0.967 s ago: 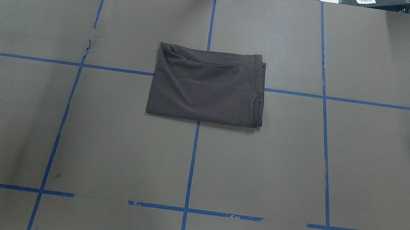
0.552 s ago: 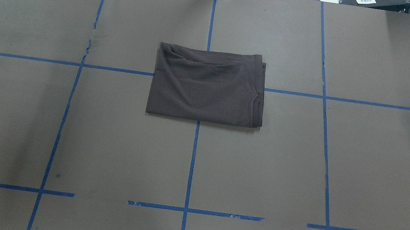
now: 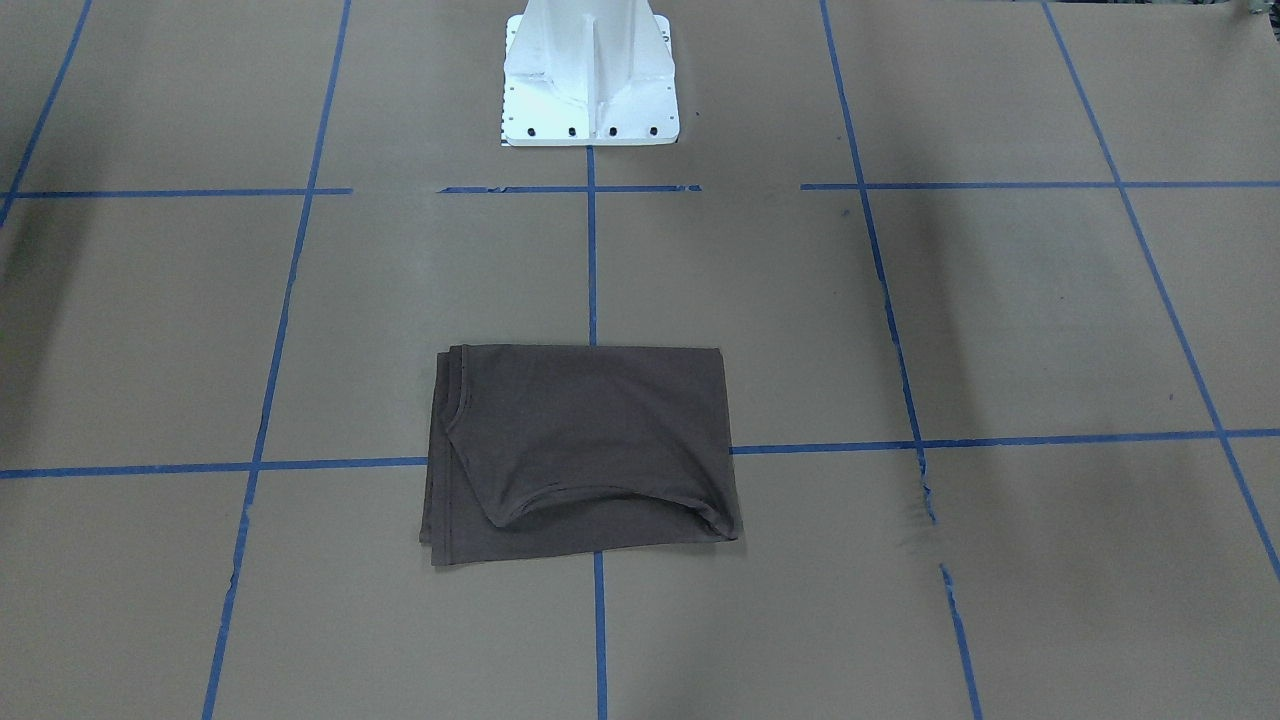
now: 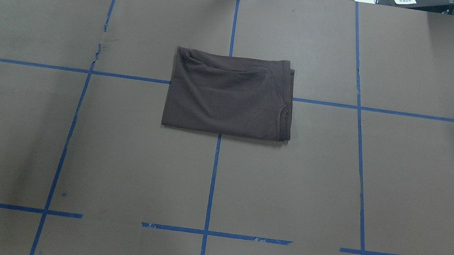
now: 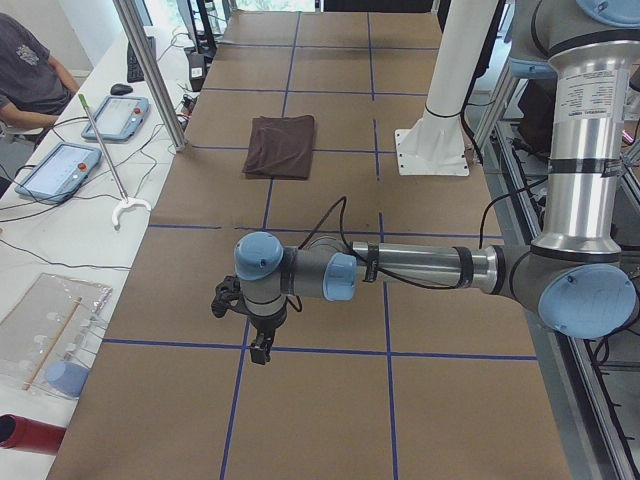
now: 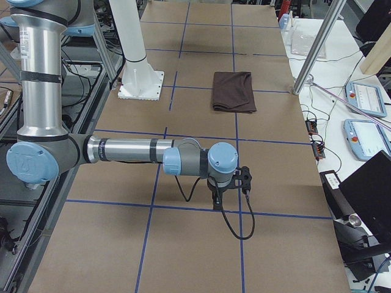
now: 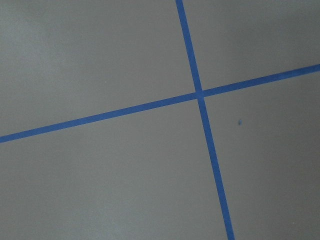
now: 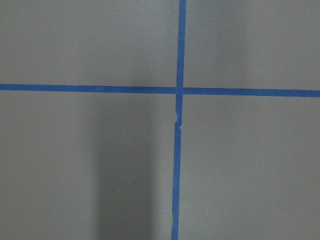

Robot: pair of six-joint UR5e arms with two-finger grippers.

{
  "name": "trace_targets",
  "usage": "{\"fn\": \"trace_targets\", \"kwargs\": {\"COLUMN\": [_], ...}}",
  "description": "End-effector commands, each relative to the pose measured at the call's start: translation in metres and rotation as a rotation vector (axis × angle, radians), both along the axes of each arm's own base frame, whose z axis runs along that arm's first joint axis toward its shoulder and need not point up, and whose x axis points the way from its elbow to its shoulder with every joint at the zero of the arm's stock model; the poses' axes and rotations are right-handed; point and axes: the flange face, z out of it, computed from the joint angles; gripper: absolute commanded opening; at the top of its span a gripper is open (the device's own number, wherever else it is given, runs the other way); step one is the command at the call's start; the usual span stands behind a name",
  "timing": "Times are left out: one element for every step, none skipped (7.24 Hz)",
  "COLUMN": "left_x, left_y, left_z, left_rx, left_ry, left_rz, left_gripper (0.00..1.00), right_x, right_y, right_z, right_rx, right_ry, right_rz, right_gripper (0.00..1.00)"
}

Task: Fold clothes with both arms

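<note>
Folded shirt (image 4: 229,95) lies between left gripper (image 5: 260,350) and right gripper (image 6: 217,203), well apart from both. Can't tell either's opening; neither holds it. Long axis left-right, stacked edges facing robot's right.

Brown table (image 4: 118,152), folded T-shirt (image 4: 229,97) (centred), blue tape (image 4: 213,178)

Even, bright light — soft shadows, sharp focus throughout.

The right arm (image 6: 128,149) reaches across the brown table (image 6: 275,183) from 9 o'clock, its right gripper (image 6: 215,204) pointing down beside a tape crossing (image 6: 239,213), jaws too small to judge. The folded T-shirt (image 6: 234,91) lies flat, well apart at the gripper's 12 o'clock, the white pedestal (image 6: 139,76) at the shirt's 9 o'clock.
</note>
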Motion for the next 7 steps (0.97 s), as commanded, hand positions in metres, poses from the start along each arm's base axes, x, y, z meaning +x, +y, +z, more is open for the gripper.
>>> {"fn": "trace_targets", "kwargs": {"left_x": [0.0001, 0.0001, 0.0001, 0.0001, 0.0001, 0.0001, 0.0001], "left_y": [0.0003, 0.0003, 0.0001, 0.0002, 0.0002, 0.0002, 0.0002], "left_z": [0.0000, 0.0006, -0.0003, 0.0004, 0.0004, 0.0004, 0.0004], "left_rx": [-0.042, -0.062, -0.067, -0.069, -0.069, -0.069, -0.069], "left_ry": [0.005, 0.007, 0.008, 0.008, 0.008, 0.008, 0.008], "left_rz": [-0.055, -0.078, -0.088, -0.088, -0.088, -0.088, -0.088], "left_gripper": [1.00, 1.00, 1.00, 1.00, 1.00, 1.00, 1.00], "right_x": [0.0003, 0.0003, 0.0003, 0.0003, 0.0003, 0.0010, 0.0010], "right_y": [0.0005, 0.0005, 0.0005, 0.0005, 0.0012, 0.0013, 0.0013], "right_z": [0.0011, 0.0011, 0.0011, 0.0011, 0.0018, 0.0018, 0.0018], "right_rx": [-0.002, -0.002, -0.002, -0.002, -0.004, -0.005, -0.004], "right_ry": [-0.001, -0.001, -0.001, -0.001, -0.001, -0.001, -0.001], "right_rz": [0.001, 0.001, 0.001, 0.001, 0.001, 0.004, 0.003], "right_gripper": [1.00, 1.00, 1.00, 1.00, 1.00, 1.00, 1.00]}}
